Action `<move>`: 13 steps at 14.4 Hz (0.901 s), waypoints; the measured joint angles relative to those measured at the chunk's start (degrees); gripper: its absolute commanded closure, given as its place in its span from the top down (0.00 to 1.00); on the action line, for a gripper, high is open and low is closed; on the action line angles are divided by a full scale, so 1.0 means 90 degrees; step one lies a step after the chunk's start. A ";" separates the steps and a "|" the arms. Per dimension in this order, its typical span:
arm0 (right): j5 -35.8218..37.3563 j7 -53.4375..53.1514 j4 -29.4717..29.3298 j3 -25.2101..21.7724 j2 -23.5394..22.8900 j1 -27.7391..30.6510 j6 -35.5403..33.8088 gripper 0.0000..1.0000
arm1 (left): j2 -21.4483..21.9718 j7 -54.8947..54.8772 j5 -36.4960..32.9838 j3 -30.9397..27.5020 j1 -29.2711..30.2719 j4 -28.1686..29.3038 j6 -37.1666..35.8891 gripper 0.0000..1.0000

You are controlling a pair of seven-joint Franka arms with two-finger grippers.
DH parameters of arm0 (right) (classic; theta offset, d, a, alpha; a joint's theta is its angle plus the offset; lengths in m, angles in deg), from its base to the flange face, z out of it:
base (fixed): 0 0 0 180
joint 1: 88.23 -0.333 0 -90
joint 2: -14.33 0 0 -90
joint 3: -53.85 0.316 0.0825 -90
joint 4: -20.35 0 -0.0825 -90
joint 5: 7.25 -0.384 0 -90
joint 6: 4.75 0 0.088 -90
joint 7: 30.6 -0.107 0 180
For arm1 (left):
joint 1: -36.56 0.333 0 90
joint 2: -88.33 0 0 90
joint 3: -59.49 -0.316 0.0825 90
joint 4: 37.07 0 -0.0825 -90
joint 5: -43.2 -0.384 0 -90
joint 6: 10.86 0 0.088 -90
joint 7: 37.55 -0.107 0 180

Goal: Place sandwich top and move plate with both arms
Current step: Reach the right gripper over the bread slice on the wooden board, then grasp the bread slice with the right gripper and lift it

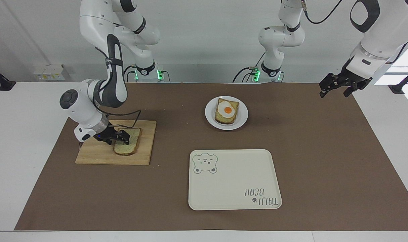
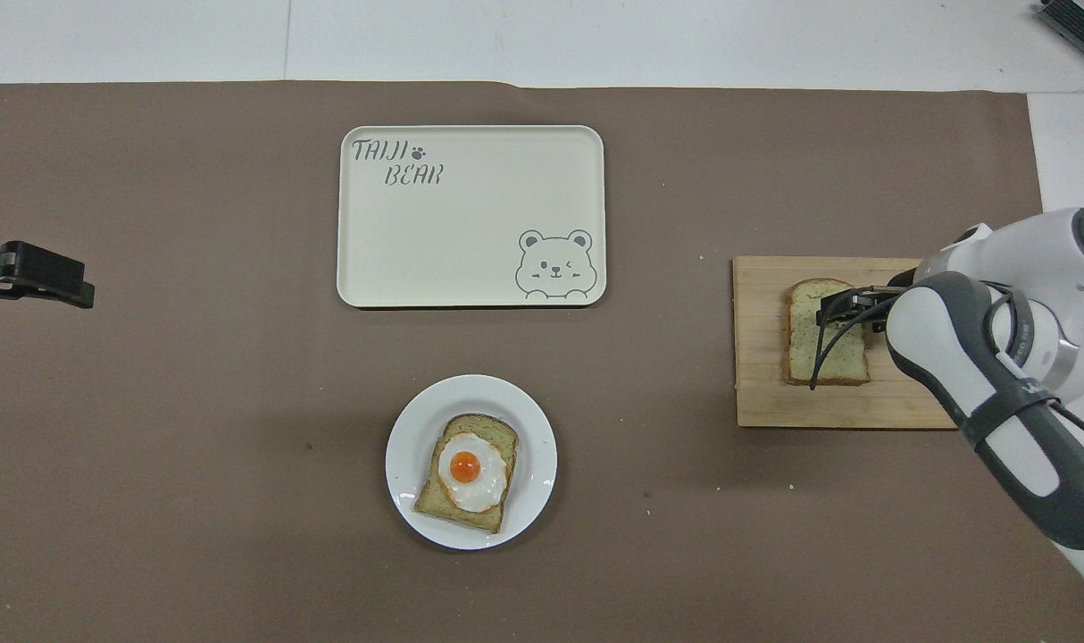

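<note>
plate [image 1: 241, 116]: small round white, on the brown mat [image 1: 325, 151] mid-table, nearer to the robots than the tray. Holds one bread slice topped with a fried egg [image 1: 227, 109]; nothing else on it.
tray [image 1: 234, 179]: cream rectangle with bear drawing and lettering, lies flat on the mat, farther from the robots than the plate. Nothing in it.
cutting board [image 1: 96, 156]: wooden, toward the right arm's end of the table, well apart from plate and tray. Carries the sandwich top.
sandwich top [image 1: 128, 148]: plain speckled slice with brown crust, flat on the board; not on the egg slice yet.
right gripper [image 1: 118, 138]: low on the board at the edge of the sandwich top, over the part of the slice farther from the robots; a black cable loops across the bread in the overhead view. Fingers: spread, not yet pinching the bread.
left gripper [image 1: 335, 88]: waiting in the air over the mat's edge at the left arm's end, well apart from everything; fingers spread, nothing between them.
in the way: open mat between board and plate; tray sits off that line, farther from the robots.
</note>
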 measured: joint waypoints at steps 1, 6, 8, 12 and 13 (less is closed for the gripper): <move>-0.0023 0.0002 -0.0002 0.0011 0.0003 -0.0001 0.0000 0.32 | 0.0000 0.0000 0.0000 0.0000 0.0000 0.0000 0.0000 1.00; -0.0042 0.0004 -0.0008 -0.0011 0.0084 -0.0001 0.0000 0.00 | 0.0000 0.0000 0.0000 0.0000 0.0000 0.0000 0.0000 1.00; -0.0043 0.0006 -0.0003 -0.0026 0.0077 0.0001 0.0000 0.00 | 0.0000 0.0000 0.0000 0.0000 0.0000 0.0000 0.0000 1.00; -0.0043 0.0006 -0.0005 -0.0025 0.0077 0.0000 0.0000 0.00 | 0.0000 0.0000 0.0000 0.0000 0.0000 0.0000 0.0000 1.00; -0.0043 0.0006 -0.0012 -0.0025 0.0076 0.0000 0.0000 0.00 | 0.0000 0.0000 0.0000 0.0000 0.0000 0.0000 0.0000 1.00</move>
